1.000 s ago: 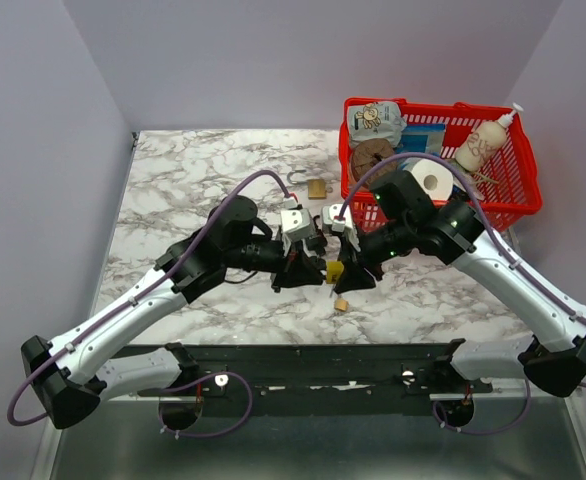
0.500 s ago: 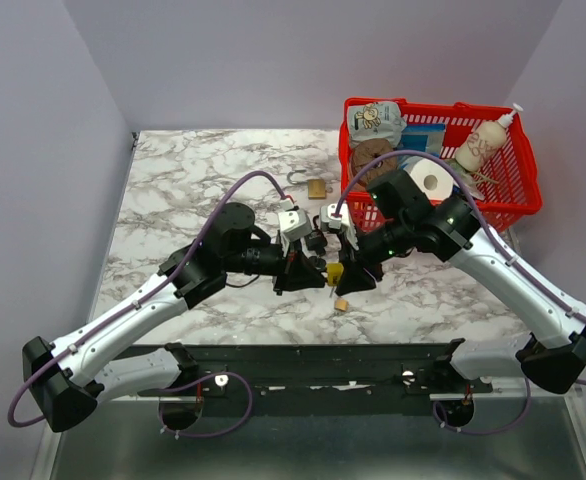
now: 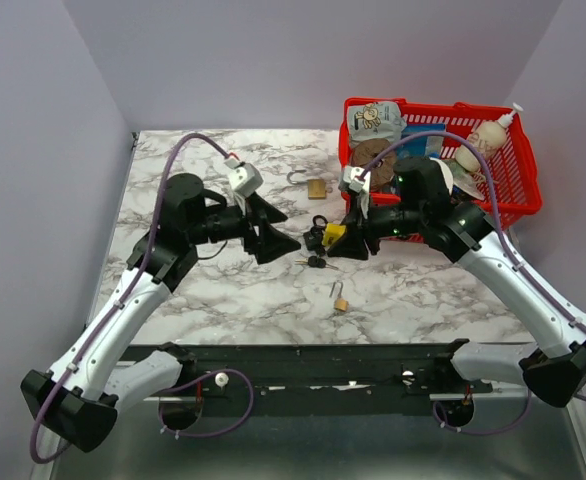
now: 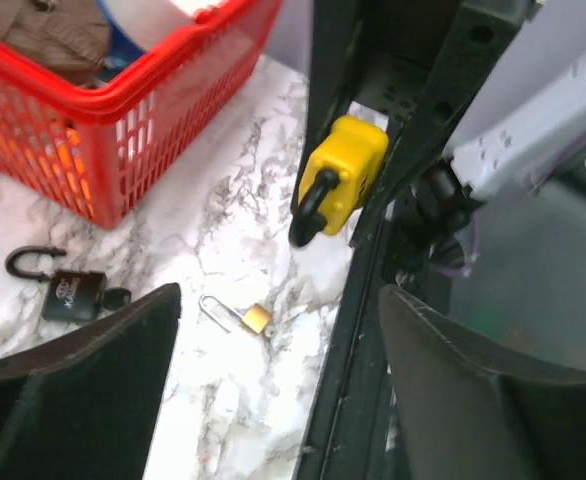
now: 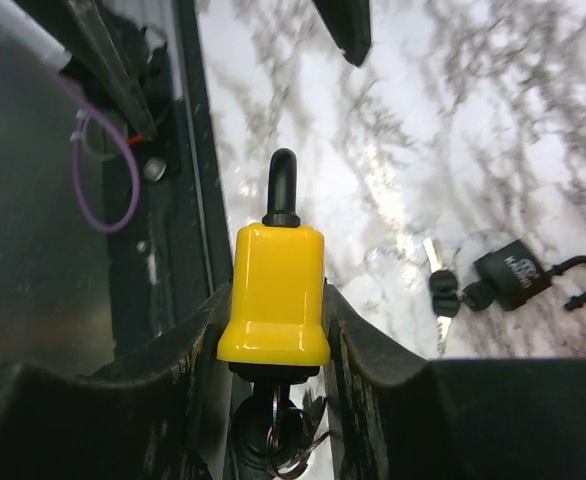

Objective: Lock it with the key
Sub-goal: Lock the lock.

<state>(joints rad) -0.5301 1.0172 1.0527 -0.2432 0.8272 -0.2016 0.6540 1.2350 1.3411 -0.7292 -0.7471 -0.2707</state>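
Observation:
My right gripper (image 5: 278, 300) is shut on a yellow padlock (image 5: 275, 295), held above the marble table with its black shackle pointing away from the wrist. A key on a ring (image 5: 291, 440) hangs from the lock's underside, between the fingers. In the top view the right gripper (image 3: 339, 238) holds the yellow padlock (image 3: 333, 235) mid-table, in front of the basket. My left gripper (image 3: 276, 235) stands open and empty a short way to its left, facing it. In the left wrist view the yellow padlock (image 4: 343, 180) shows ahead of the open left gripper (image 4: 278, 296).
A black padlock with keys (image 3: 313, 262) lies below the yellow one. A small brass padlock (image 3: 340, 300) lies nearer the front edge, and another brass padlock (image 3: 316, 188) lies further back. A red basket (image 3: 513, 205) of items fills the back right.
My left gripper has opened and drawn back to the left, away from the yellow padlock. The right gripper has carried the padlock slightly toward the back.

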